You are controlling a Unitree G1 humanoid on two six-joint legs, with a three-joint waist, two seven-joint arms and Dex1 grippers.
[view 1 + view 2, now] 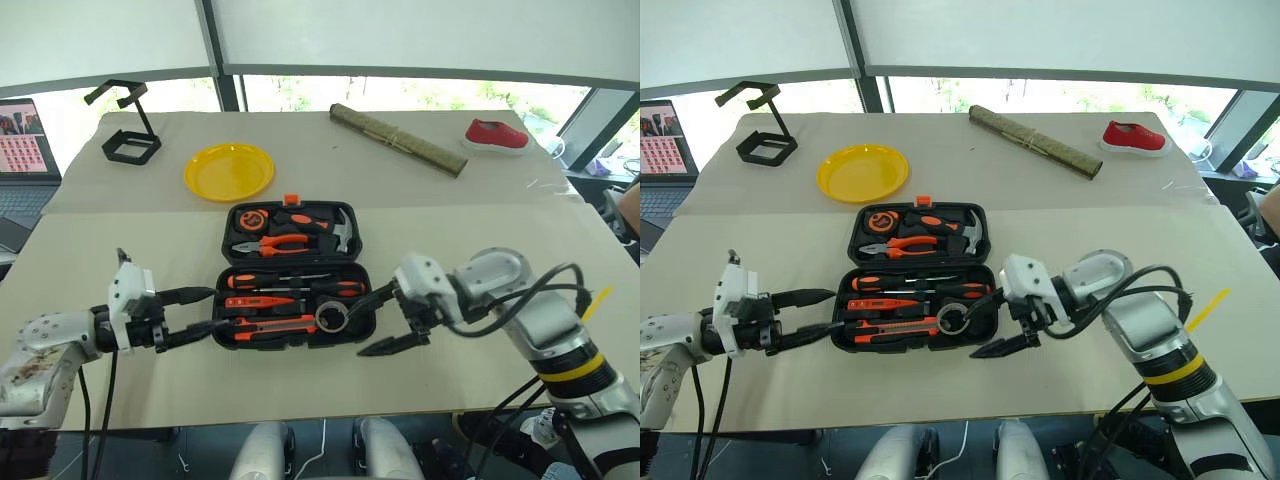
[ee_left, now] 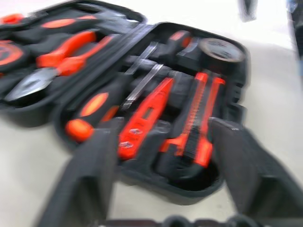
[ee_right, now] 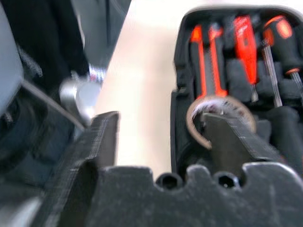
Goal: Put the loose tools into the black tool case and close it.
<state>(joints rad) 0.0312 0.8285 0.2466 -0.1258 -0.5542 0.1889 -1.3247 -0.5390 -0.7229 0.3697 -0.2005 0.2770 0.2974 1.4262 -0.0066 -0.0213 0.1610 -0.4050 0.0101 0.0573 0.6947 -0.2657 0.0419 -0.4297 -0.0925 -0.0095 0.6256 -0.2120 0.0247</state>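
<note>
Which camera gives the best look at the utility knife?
The left wrist view: the utility knife lies large and unobstructed in the case. Both eye views show it small along the near edge; the right wrist view shows it partly, behind the tape roll.

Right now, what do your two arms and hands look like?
Both arms are silver-grey metal with black cables looping along them. The right arm wears a yellow band edged in black near the elbow, with a yellow tag sticking out beside it. Each wrist carries a white block. The left hand and right hand each have two black, ridged fingers.
</note>
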